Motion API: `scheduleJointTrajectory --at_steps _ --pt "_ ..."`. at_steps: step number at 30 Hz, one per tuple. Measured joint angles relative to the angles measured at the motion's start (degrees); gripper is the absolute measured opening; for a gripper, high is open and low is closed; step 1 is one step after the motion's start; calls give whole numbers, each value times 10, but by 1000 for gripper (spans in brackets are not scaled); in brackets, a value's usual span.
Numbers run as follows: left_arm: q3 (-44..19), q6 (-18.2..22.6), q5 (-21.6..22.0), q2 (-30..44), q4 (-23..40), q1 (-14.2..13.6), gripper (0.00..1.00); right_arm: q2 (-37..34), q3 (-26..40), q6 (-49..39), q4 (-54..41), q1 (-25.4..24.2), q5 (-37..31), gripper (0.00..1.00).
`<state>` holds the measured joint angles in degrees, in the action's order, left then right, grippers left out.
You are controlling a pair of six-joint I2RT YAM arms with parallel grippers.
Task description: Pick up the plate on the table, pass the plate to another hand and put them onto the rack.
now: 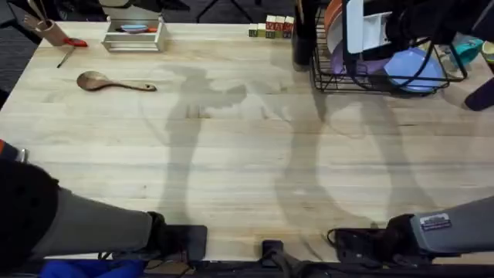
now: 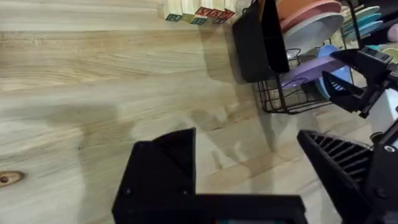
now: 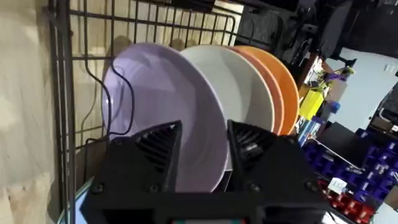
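Overhead: right gripper (image 1: 369, 55) is over the rack (image 1: 340, 83) at the table (image 1: 231, 154) far right; the plate (image 1: 340, 60) shows lavender under it, beside a light blue plate (image 1: 413, 68). Jaw state unreadable here.

Left wrist: left gripper (image 2: 249, 165) hangs over bare wood, jaws spread, nothing between them, rack well ahead.

Right wrist: the plate (image 3: 155, 106) stands upright in the rack (image 3: 68, 93) slot, its rim between the right fingers (image 3: 155, 146), next to a white plate (image 3: 242, 93) and an orange plate (image 3: 280, 93). Contact or gap, cannot tell. Judged step: placing, nearly done. Next: let go fully, lift straight clear without tipping neighbours.
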<state>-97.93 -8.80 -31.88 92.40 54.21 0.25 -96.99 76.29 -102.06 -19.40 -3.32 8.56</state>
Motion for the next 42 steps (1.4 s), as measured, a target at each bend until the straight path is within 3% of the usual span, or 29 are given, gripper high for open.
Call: scheduleJointTrajectory --at_steps 4,7,8,16,22,29,42 --pt "0 0 0 0 0 0 993 1 0 0 0 -4 0 607" --pt "0 0 0 0 0 0 993 5 0 -1 -2 -9 0 961" --pt "0 0 0 0 0 0 993 8 0 0 -2 -10 0 985" --pt "0 0 0 0 0 0 994 44 0 7 -2 -13 0 995" --pt "0 0 0 0 0 0 994 76 0 66 -3 -13 -2 996" --pt "0 0 8 0 0 0 994 125 0 234 -9 -13 -22 996" --pt "0 0 120 0 -8 0 994 238 0 573 -96 -12 -28 996"
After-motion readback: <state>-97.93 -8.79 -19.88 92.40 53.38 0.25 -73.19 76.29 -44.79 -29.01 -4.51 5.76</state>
